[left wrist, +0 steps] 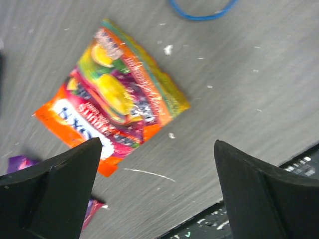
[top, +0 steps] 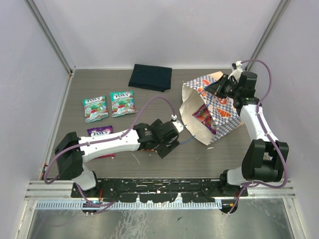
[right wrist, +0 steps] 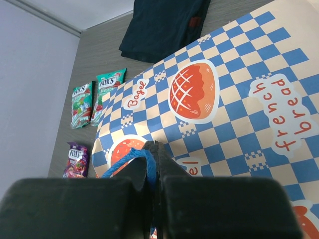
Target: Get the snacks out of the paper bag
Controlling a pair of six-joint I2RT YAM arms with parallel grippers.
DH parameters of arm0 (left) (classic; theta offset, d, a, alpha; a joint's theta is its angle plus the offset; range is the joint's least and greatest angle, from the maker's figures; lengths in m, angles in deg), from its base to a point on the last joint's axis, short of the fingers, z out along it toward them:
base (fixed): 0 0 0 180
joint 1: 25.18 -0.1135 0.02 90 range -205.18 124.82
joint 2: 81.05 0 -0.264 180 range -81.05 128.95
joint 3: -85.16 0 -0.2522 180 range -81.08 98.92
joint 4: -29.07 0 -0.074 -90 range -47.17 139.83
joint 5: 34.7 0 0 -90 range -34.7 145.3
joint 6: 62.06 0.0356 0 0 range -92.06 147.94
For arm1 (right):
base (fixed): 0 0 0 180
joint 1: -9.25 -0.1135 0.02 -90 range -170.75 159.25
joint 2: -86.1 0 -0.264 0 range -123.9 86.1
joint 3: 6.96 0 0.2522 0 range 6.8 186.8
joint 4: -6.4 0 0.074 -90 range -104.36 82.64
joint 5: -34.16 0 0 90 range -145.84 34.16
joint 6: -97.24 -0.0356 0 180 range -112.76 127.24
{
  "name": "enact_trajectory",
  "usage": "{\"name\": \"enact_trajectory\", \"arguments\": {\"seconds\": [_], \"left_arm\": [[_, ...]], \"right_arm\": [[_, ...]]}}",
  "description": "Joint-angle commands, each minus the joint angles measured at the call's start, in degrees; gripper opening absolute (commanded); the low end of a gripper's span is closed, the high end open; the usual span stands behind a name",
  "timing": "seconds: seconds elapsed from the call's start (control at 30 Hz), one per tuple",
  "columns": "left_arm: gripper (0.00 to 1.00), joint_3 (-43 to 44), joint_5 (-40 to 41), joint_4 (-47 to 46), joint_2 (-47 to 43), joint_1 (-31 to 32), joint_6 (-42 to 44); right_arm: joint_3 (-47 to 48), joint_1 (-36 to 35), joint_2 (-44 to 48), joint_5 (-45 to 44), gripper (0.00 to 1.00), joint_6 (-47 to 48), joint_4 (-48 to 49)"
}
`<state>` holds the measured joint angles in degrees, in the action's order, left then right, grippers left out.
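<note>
Four snacks (top: 122,103) out left of the paper bag (top: 227,112), another (top: 204,118) inside; left jaws open, right jaws gripping its handle (right wrist: 130,158).

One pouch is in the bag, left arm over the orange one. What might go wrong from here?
The right fingers pinch only the thin blue cord handle of the paper bag; it might slip and the bag sag shut over the pouch inside.
The loose blue cord lies between the open left fingers and the bag mouth; reaching in may snag it.
The orange pouch under those fingers could get dragged.
</note>
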<state>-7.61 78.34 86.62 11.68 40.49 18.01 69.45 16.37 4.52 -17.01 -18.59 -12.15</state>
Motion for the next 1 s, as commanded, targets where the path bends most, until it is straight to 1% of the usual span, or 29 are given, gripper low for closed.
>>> {"name": "enact_trajectory", "arguments": {"seconds": [0.0, 0.1, 0.2, 0.27, 0.33, 0.4, 0.53, 0.6, 0.77, 0.87, 0.97], "left_arm": [[0.98, -0.77, -11.09, -6.61, -6.63, -0.94, -1.04], [0.98, -1.25, -16.7, -9.69, -9.2, -6.24, -6.8], [0.98, -3.0, -17.11, -13.89, -10.01, -10.33, -17.61], [0.98, -6.38, -16.13, -20.12, -10.19, -11.98, -26.66], [0.99, -11.16, -15.97, -26.94, -10.29, -13.14, -33.57], [0.99, -15.4, -15.49, -32.68, -10.06, -14.59, -38.86], [0.98, -22.54, -15.02, -39.34, -9.19, -18.53, -48.55], [0.97, -24.93, -13.6, -41.11, -8.94, -19.52, -52.01], [0.97, -28.28, -8.2, -40.9, -8.81, -19.89, -54.37], [0.98, -30.13, -8.77, -40.41, -8.47, -20.74, -54.92], [0.98, -32.44, -11.68, -39.47, -8.41, -21.91, -54.41]], "right_arm": [[0.89, -0.5, 0.92, -0.24, 0.01, 0.27, 2.55], [0.8, -0.81, 0.77, -0.33, 0.01, 0.17, 2.82], [0.7, -1.11, 0.72, -0.33, 0.01, -0.01, 3.01], [0.56, -1.27, 0.72, -0.42, 0.01, -0.04, 3.14], [0.33, -1.4, 0.66, -0.42, 0.01, -0.03, 3.3], [0.12, -1.48, 0.63, -0.29, 0.01, -0.02, 3.28], [-1.01, -1.48, 0.89, -0.27, 0.01, 0.33, 3.26], [-1.62, -1.45, 0.83, -0.25, 0.01, 0.42, 3.46], [-2.26, -1.49, 0.24, 0.23, 0.01, 0.38, 4.06], [-2.44, -1.49, 0.04, 0.33, 0.01, 0.45, 4.15], [-2.5, -1.49, -0.28, 0.44, 0.01, 0.43, 4.32]]}}
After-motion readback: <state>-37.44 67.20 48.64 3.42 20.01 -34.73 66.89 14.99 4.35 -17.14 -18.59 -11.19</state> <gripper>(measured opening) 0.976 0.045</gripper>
